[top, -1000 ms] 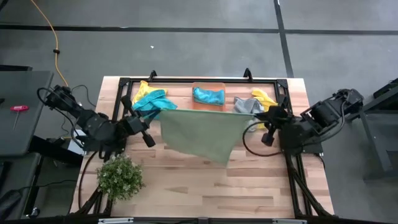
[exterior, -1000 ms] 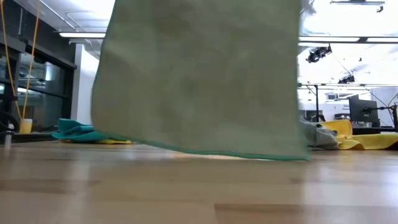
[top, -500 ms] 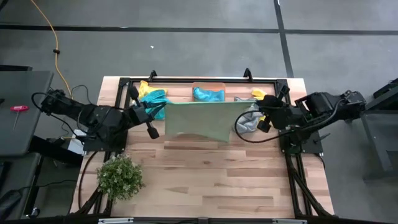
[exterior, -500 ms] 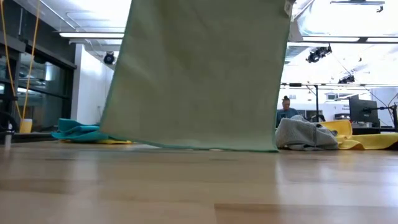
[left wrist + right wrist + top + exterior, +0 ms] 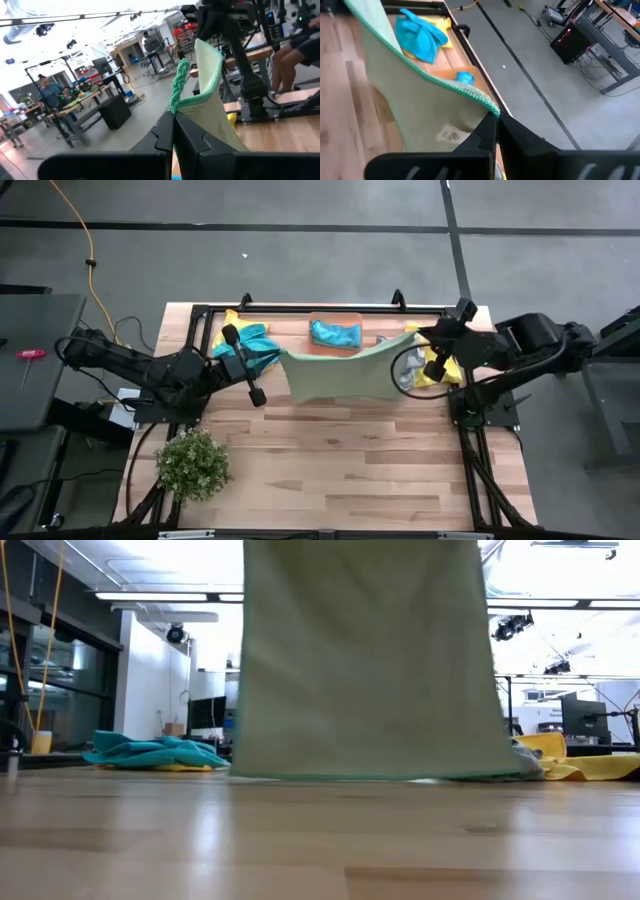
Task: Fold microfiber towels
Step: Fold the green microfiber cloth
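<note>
The green towel point(image 5: 340, 375) now hangs farther back toward the orange bin point(image 5: 335, 320), carried there by the left gripper point(image 5: 282, 356) and right gripper point(image 5: 414, 334), its top edge sagging between them.

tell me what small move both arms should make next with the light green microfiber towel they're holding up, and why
Probably lower together toward the table's near side, laying it flat. The left gripper and right gripper are each shut on a top corner of the light green microfiber towel, which hangs stretched between them with its bottom edge about at the wooden table, where bare wood lies in front.
</note>
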